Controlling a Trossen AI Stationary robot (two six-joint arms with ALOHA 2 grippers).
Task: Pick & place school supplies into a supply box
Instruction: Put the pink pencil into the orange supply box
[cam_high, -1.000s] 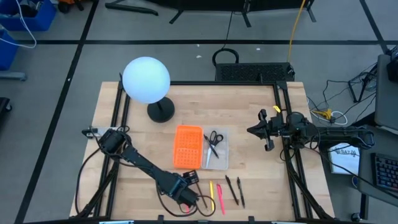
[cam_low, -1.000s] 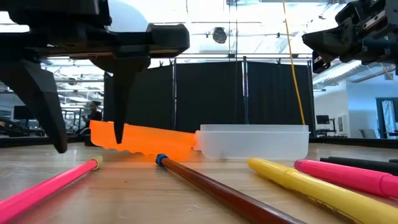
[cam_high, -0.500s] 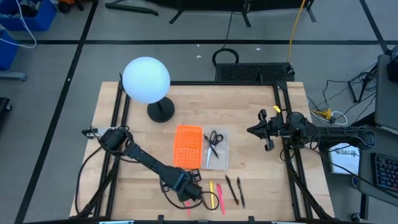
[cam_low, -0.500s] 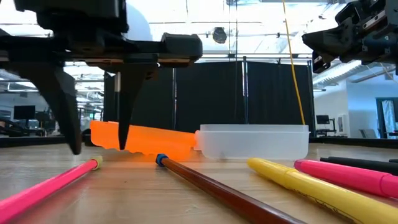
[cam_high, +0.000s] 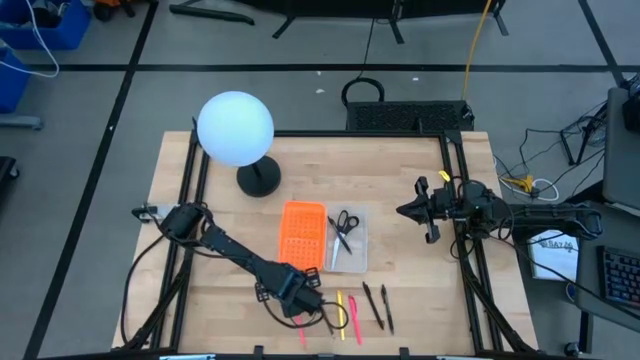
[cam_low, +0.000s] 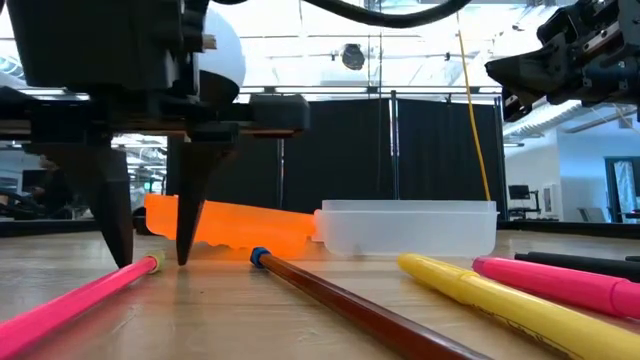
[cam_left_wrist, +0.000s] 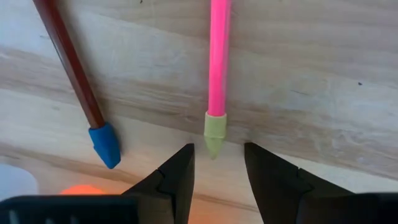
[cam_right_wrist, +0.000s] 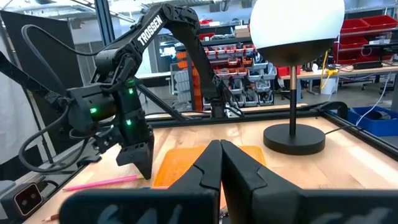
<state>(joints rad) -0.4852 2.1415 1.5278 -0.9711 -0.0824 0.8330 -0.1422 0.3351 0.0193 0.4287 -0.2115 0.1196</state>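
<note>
The left hand stands tips-down on the wooden surface, fingers parted and empty, straddling the pale capped end of the pink pen. A brown pencil with a blue cap lies just beside. The orange gridded lid and clear plastic box sit near behind. The right hand, fingers pressed together, hangs well apart.

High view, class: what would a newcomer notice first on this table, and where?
The white globe lamp stands at the table's far left. The orange lid lies mid-table beside the clear box holding scissors. Near the front edge, the left end effector stands open over a pink pencil's tip.
</note>
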